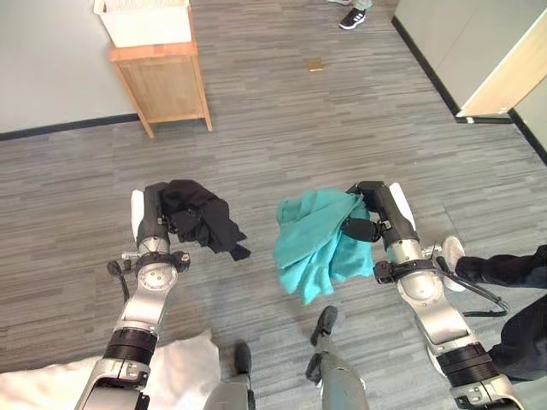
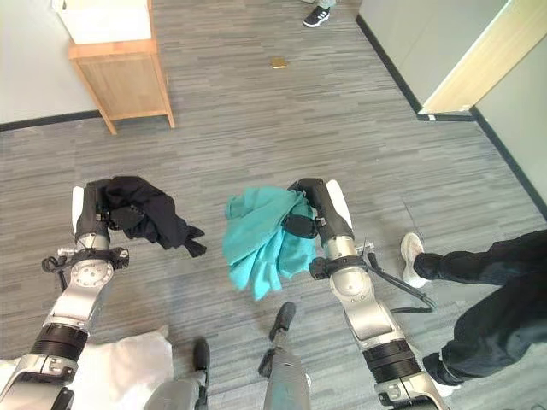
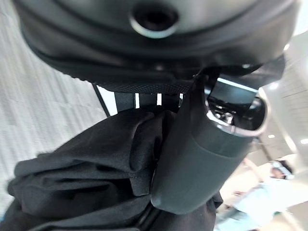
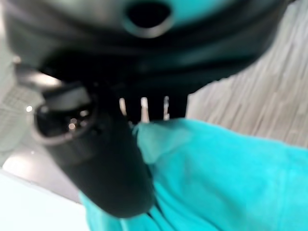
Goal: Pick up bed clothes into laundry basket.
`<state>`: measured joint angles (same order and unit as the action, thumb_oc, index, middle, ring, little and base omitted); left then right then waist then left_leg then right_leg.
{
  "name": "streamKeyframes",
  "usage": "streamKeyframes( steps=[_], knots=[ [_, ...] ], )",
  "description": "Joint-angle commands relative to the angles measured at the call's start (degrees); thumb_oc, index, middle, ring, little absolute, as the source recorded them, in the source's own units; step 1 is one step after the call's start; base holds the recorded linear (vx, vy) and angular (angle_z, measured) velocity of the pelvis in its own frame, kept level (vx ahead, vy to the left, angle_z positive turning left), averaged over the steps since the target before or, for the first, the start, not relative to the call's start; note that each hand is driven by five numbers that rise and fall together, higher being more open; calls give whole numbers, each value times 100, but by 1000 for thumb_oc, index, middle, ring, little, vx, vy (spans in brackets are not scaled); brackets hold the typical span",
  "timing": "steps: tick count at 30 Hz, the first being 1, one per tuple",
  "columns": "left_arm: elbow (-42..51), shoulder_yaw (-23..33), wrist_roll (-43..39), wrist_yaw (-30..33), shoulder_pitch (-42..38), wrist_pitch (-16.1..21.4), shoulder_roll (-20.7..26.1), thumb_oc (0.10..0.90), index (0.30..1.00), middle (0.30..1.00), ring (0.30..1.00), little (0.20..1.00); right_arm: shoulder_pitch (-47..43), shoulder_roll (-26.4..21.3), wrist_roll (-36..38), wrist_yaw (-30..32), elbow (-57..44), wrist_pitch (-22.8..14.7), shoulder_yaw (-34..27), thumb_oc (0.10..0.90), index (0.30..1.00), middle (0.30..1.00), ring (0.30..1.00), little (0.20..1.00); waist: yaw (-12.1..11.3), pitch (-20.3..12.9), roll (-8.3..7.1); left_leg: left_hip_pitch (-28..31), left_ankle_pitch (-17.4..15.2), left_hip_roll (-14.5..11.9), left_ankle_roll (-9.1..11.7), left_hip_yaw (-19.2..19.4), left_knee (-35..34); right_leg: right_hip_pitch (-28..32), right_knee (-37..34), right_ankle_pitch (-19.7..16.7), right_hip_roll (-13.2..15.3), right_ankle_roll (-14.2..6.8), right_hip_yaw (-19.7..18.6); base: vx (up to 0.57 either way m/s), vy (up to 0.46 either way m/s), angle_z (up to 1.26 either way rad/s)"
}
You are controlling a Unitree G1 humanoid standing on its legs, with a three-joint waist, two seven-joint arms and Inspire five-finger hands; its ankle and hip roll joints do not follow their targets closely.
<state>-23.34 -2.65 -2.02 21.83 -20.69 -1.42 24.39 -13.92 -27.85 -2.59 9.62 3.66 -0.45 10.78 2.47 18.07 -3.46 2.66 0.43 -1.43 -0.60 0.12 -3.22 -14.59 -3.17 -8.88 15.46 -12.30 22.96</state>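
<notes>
- Holding a crumpled black cloth garment (image 1: 201, 215), the left hand (image 1: 155, 210) is raised above the grey wood-grain plank floor (image 1: 291, 120) on the left side of the scene; in the left wrist view the thumb (image 3: 192, 163) presses into the dark fabric with the fingers behind it, so the hand is clamped on the garment.
- The black garment bunches at the hand and trails to the right, a loose end hanging lowest.
- The right hand (image 1: 366, 207) is raised on the right side — it grips a teal cloth garment (image 1: 318, 241), which drapes down and to the left of the hand in loose folds.
- In the right wrist view the thumb (image 4: 110, 168) lies against the teal fabric with the fingers beyond it, closed on the cloth.
- The two garments hang near each other but apart, with bare floor between them.
- A white slatted laundry basket (image 1: 145, 21) sits on a light wooden stand (image 1: 162, 81) at the far left, against the wall, well apart from both hands.
- White bedding (image 1: 184, 367) lies at the near left edge.
- A person's dark-trousered leg and white shoe (image 2: 412, 256) show at the near right; another shoe (image 1: 352, 17) shows at the far edge.
</notes>
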Motion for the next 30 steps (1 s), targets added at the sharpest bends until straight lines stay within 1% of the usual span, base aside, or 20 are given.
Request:
streamKeyframes(
  steps=[1,2,3,4,5,6,7,8,10,11,12,14,16,19,20,22,24,27,29,30],
  knots=[
    [716,18,63,56,-273,754,357,400,300,300,300,300,-668,-250,-37,67,-139,-523,-42,400,300,300,300,300,98,-996,125,1404,106,-1277,1018,353,1958,494,-20,-284,-600,143,-53,551,-267,78],
    [725,22,63,54,-270,750,356,400,300,300,300,300,-672,-253,-34,66,-138,-524,-41,400,300,300,300,300,131,-1001,108,1352,121,-1266,1026,306,1989,487,-26,-294,-576,160,-24,731,-434,65],
    [802,82,18,44,-173,743,368,400,300,300,300,300,-695,-304,-20,51,-154,-528,2,400,300,300,300,300,8,-917,71,943,611,-1325,997,184,3016,745,-37,-103,-689,395,-21,277,-311,17],
    [896,128,-12,45,-102,759,368,400,300,300,300,300,-720,-348,7,27,-151,-519,-14,400,300,300,300,300,-74,-857,-15,506,776,-1295,918,136,3718,991,-80,94,-746,563,62,419,-440,-17],
    [931,128,-27,77,-121,764,365,400,300,300,300,300,-745,-365,-7,59,-179,-509,-24,400,300,300,300,300,-195,-750,-127,49,760,-1250,886,182,4384,1216,-128,266,-761,679,65,232,-270,-42],
    [931,126,-27,78,-124,763,368,400,300,300,300,300,-746,-363,-7,59,-179,-509,-27,400,300,300,300,300,-184,-758,-136,25,763,-1240,882,169,4393,1205,-127,264,-749,678,75,445,-275,-55],
    [913,145,-78,98,-162,731,290,400,300,300,300,300,-785,-409,30,59,-161,-455,-31,400,300,300,300,300,-477,-590,-250,-785,325,-1064,813,402,4738,1595,-183,580,-772,699,-69,448,-132,-31],
    [924,159,-50,111,-158,719,241,400,300,300,300,300,-749,-411,43,45,-200,-446,-56,400,300,300,300,300,-597,-550,-260,-1132,178,-943,802,507,4575,1723,-183,682,-765,671,-140,673,-121,-27],
    [935,203,31,93,-86,701,185,400,300,300,300,300,-623,-425,71,-15,-258,-492,-78,400,300,300,300,300,-823,-560,-215,-1547,-135,-732,643,798,3324,2007,-183,877,-847,552,-243,549,91,-45],
    [958,241,91,91,-24,700,182,400,300,300,300,300,-573,-448,45,-38,-277,-515,-99,400,300,300,300,300,-938,-608,-194,-1535,-107,-638,559,952,2501,2093,-183,968,-860,476,-270,566,170,-43],
    [993,303,175,79,71,691,171,400,300,300,300,300,-542,-459,13,-43,-258,-547,-98,400,300,300,300,300,-1055,-668,-148,-1554,243,-559,555,1174,1591,2222,-183,1057,-920,412,-282,608,195,-17],
    [1056,385,257,27,260,712,159,400,300,300,300,300,-515,-487,-22,-49,-177,-571,-127,400,300,300,300,300,-1282,-729,-17,-1787,816,-714,666,1530,282,2676,-183,1379,-1003,342,-296,555,157,-37],
    [1085,417,284,4,365,701,182,400,300,300,300,300,-543,-410,-64,-29,-86,-540,-155,400,300,300,300,300,-1464,-760,-50,-2033,945,-784,666,1685,-32,3077,-183,1546,-991,330,-304,583,94,-58],
    [1116,574,333,2,574,600,405,400,300,300,300,300,-468,-202,-101,-138,-74,-504,-98,400,300,300,300,300,-1637,-971,-123,-1670,1162,-461,473,1262,-37,3336,281,1623,-964,239,-615,623,132,-39],
    [1110,615,353,24,574,555,531,400,300,300,300,300,-403,-134,-84,-146,-71,-491,-85,400,300,300,300,300,-1644,-979,-195,-1515,1159,-409,383,1321,-30,3265,815,1488,-822,97,-680,432,182,-58],
    [1141,800,338,193,695,496,698,400,300,300,300,300,-479,71,-143,-174,-48,-404,25,400,300,300,300,300,-1536,-781,-187,-1060,1003,-280,121,1266,-38,2480,2458,637,-371,-214,-1039,323,210,-68],
    [1012,864,349,362,524,458,919,400,300,300,300,300,-672,145,-78,-170,-51,-422,137,400,300,300,300,300,-1316,-627,-9,-676,849,-423,36,1150,-147,1478,3472,327,-443,-97,-1417,223,124,-10],
    [948,915,350,438,347,522,1043,400,300,300,300,300,-804,198,112,-200,-65,-452,227,400,300,300,300,300,-1234,-508,-41,-507,747,-429,123,1034,-126,1200,2955,626,-256,2,-1297,195,-92,42],
    [967,908,287,450,207,616,1084,400,300,300,300,300,-842,86,297,-259,-122,-497,178,400,300,300,300,300,-1058,-484,-69,-370,602,-347,189,729,-149,1096,1935,986,-543,126,-1421,292,-167,48],
    [980,879,272,426,113,640,1121,400,300,300,300,300,-809,-13,365,-237,-144,-498,92,400,300,300,300,300,-911,-473,-95,-276,476,-254,215,576,-142,1036,1234,1038,-711,124,-1700,415,-223,112]
  ],
)
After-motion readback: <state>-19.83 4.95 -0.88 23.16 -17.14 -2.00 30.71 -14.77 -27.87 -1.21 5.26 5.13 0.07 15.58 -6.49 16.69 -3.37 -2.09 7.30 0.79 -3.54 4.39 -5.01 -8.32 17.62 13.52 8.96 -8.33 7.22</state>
